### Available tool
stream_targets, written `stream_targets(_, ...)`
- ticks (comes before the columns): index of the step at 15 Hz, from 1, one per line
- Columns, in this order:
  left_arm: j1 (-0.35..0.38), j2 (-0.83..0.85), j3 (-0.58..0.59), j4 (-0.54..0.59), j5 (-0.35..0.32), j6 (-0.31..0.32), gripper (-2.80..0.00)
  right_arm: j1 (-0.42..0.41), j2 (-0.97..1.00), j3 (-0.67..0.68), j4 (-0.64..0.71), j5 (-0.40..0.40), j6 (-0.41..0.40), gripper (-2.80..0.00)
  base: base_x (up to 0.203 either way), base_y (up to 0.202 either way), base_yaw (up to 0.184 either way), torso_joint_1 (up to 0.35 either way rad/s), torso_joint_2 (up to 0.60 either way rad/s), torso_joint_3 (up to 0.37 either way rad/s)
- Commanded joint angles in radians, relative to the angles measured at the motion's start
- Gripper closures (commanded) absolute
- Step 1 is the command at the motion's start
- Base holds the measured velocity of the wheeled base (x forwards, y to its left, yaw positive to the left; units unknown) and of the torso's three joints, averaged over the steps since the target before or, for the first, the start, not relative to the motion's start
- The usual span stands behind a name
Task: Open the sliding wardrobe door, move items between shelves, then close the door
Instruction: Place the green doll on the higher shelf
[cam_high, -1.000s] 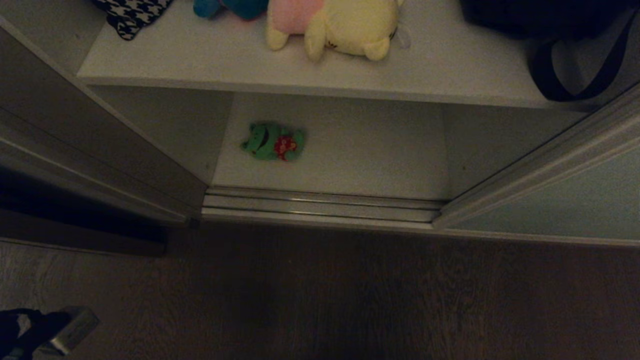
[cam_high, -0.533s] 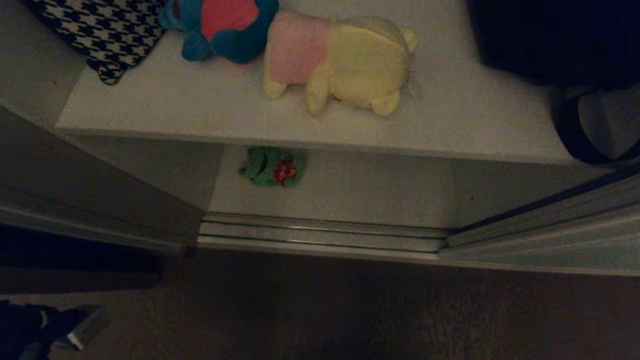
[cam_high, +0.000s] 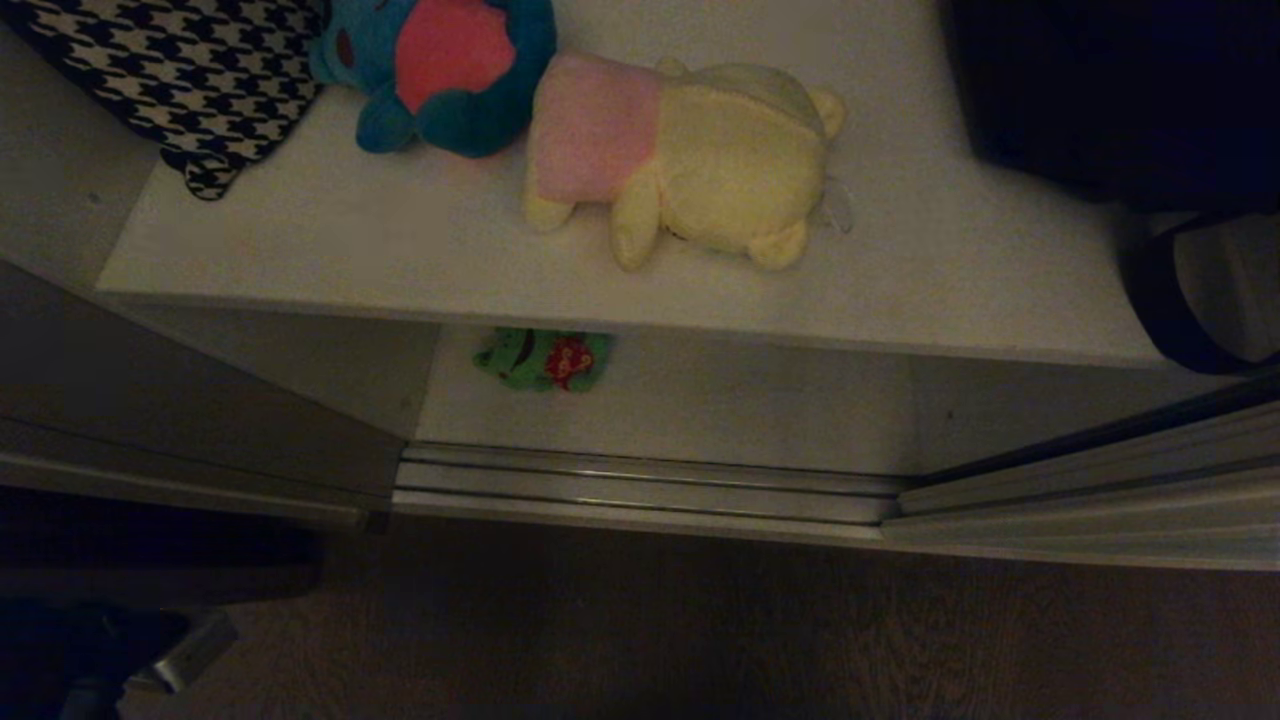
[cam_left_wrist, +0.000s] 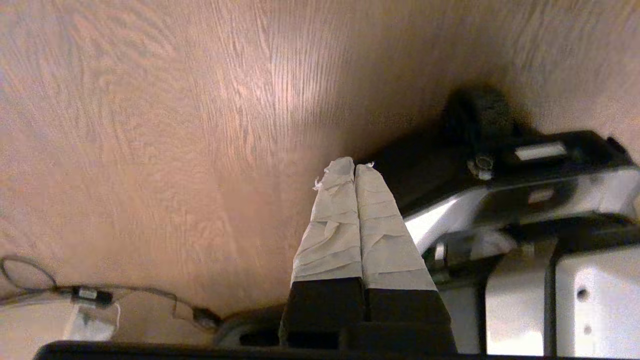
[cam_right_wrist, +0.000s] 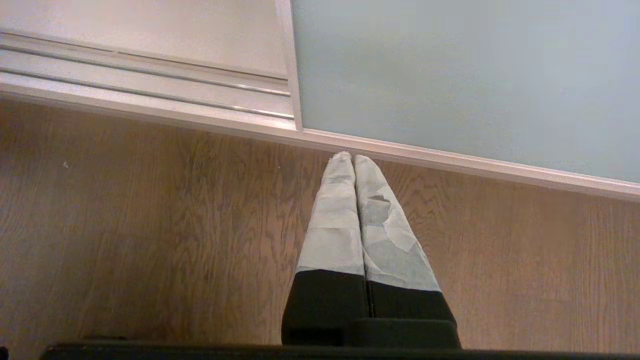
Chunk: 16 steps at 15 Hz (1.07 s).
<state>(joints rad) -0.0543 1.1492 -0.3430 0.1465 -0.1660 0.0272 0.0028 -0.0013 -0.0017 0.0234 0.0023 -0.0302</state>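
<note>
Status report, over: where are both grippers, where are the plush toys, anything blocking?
Left gripper shut, empty, low over floor. Right gripper shut, empty, near sliding wardrobe door. Green toy on lower shelf, half hidden under upper shelf. Nothing blocking.

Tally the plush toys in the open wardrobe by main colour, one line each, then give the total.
Blue: 1, the blue toy, upper shelf.
Yellow: 1, the yellow toy, upper shelf.
Green: 1, the green toy, lower shelf.
Total: 3
</note>
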Motion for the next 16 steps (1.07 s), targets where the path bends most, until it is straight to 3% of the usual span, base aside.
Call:
stream_targets(1,0.000,0.076,0.014,-0.054,-0.001,-0.004,0.00,0.000,0.000,0.000,0.000,0.001,0.000,0.00,0.000,0.000,0.000,0.000,0.00,0.000)
stream_targets(7,-0.001,0.271,0.100,-0.557,0.001,-0.002,0.00,0.000,0.000,0.000,0.001,0.001,0.000,0.00,0.000,0.000,0.000,0.000,0.00,0.000)
stream_targets(12,-0.022,0.536,0.065,-0.750,-0.007,-0.002,0.00,0.000,0.000,0.000,0.000,0.001,0.000,0.00,0.000,0.000,0.000,0.000,0.00,0.000)
stream_targets(16,-0.034,0.712,0.014,-0.983,-0.002,0.016,0.00,0.000,-0.002,0.000,0.000,0.001,0.000,0.00,0.000,0.000,0.000,0.000,0.00,0.000)
